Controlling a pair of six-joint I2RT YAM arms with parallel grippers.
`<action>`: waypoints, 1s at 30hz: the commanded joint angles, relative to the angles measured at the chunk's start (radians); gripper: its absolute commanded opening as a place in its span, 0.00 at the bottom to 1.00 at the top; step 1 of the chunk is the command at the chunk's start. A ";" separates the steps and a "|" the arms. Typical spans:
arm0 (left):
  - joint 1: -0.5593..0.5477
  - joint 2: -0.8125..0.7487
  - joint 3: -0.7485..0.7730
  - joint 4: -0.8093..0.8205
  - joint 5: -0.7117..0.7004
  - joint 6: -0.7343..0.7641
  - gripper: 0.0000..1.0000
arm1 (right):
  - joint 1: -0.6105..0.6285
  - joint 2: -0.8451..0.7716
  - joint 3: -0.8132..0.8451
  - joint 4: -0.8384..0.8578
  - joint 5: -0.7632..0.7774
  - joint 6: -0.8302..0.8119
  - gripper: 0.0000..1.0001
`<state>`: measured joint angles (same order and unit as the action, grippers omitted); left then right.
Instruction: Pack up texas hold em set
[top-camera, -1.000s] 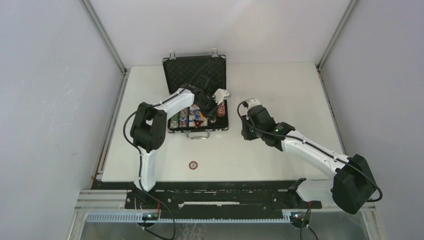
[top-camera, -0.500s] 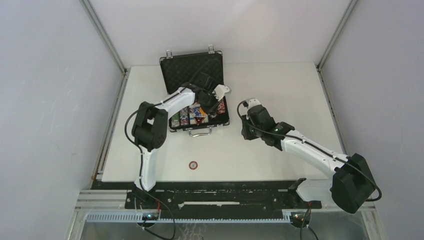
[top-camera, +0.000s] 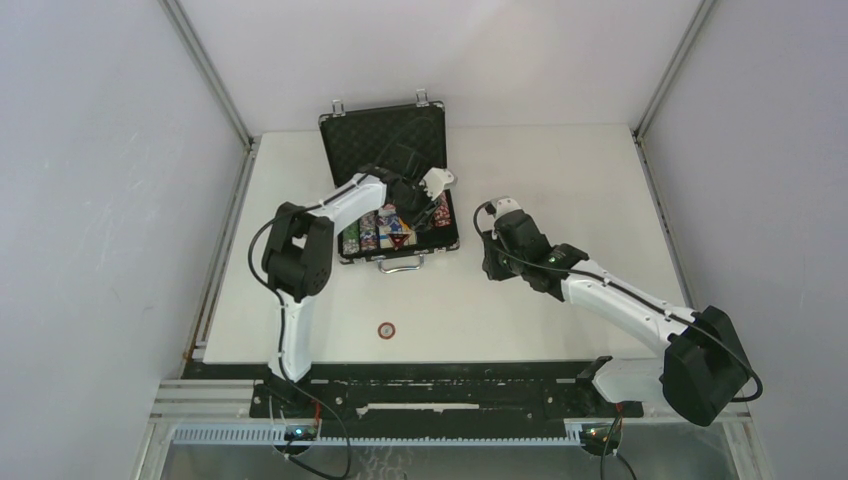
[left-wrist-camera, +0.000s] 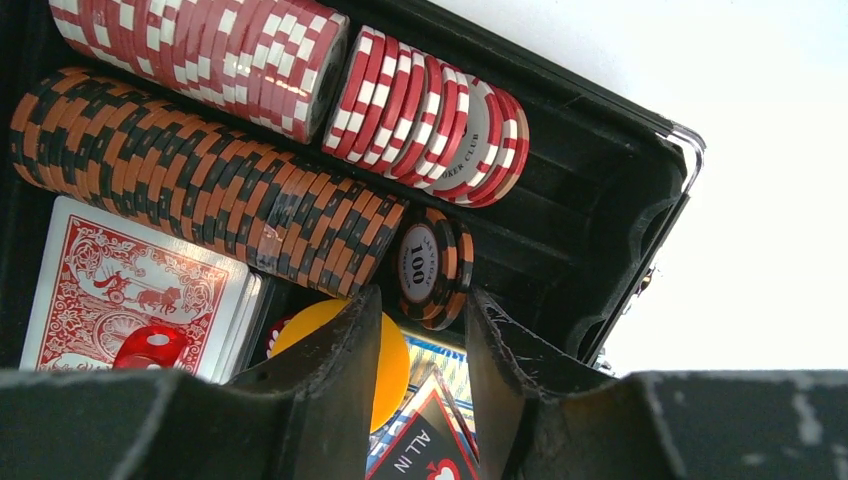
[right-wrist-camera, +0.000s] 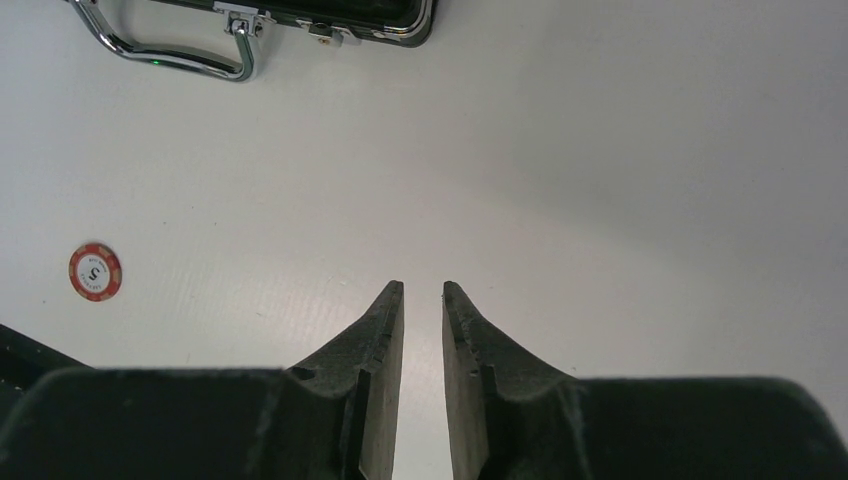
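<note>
Our left fingers (left-wrist-camera: 335, 390) have just parted halfway and hold nothing; the orange chip (left-wrist-camera: 425, 265) ahead looks dropped into the open case (top-camera: 385, 140). A stray chip (top-camera: 386, 329) waits on the desk (top-camera: 560, 170). Our right fingers (right-wrist-camera: 375, 370) hover slightly apart, empty.

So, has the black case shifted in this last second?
Yes. The case slid slightly away and left: its handle now sits farther from the loose chip, which stayed put.
</note>
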<state>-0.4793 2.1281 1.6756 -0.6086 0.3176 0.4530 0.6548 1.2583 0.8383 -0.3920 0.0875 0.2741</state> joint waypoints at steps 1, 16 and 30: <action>0.008 -0.080 -0.008 0.105 -0.032 0.012 0.45 | -0.007 0.001 -0.003 0.047 -0.013 -0.006 0.28; 0.002 -0.224 -0.057 0.158 -0.055 -0.039 0.47 | 0.004 0.006 -0.022 0.075 -0.053 -0.005 0.29; 0.042 -0.702 -0.620 0.575 -0.753 -0.755 0.97 | 0.317 0.211 0.164 0.126 -0.089 -0.066 0.45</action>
<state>-0.4706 1.5398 1.1858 -0.1318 -0.1753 -0.0467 0.8867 1.4120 0.9077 -0.3309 0.0284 0.2375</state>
